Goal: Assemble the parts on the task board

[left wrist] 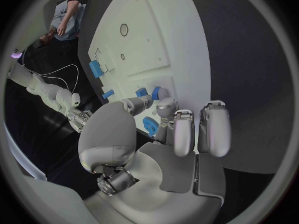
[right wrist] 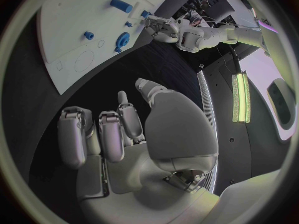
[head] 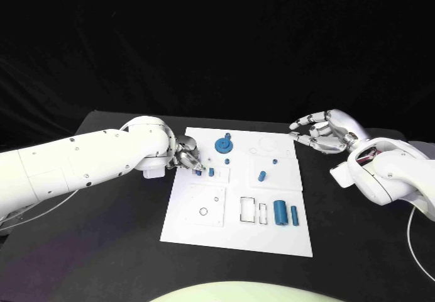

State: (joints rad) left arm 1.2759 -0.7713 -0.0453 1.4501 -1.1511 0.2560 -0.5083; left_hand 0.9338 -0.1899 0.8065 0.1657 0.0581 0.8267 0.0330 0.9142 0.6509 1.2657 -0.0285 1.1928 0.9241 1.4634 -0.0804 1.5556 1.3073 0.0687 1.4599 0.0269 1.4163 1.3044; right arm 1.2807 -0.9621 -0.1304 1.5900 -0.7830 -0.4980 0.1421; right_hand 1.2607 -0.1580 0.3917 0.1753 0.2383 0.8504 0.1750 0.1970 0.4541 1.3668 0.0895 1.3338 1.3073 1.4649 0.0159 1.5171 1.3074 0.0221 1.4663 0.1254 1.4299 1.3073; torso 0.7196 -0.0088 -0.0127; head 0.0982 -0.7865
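Observation:
The white task board (head: 237,234) lies in the middle of the black table. My left hand (head: 186,155) hovers over the board's far left part, part open and empty, above a small blue peg (head: 198,170) on the board; the same peg (left wrist: 156,92) shows beneath the fingertips of that hand (left wrist: 171,134). A second small peg (head: 211,171) stands beside it. A blue gear (head: 223,145) lies just beyond the fingers. My right hand (head: 322,133) hangs off the board's far right corner, fingers curled, with nothing in it; so too in its wrist view (right wrist: 124,134).
A blue cylinder (head: 281,212) and a thin bar (head: 263,211) lie in the board's near right part, beside a rectangular slot (head: 246,209). Small blue pieces (head: 262,176) stand mid-board. A raised square plate with a hole (head: 205,206) sits near left.

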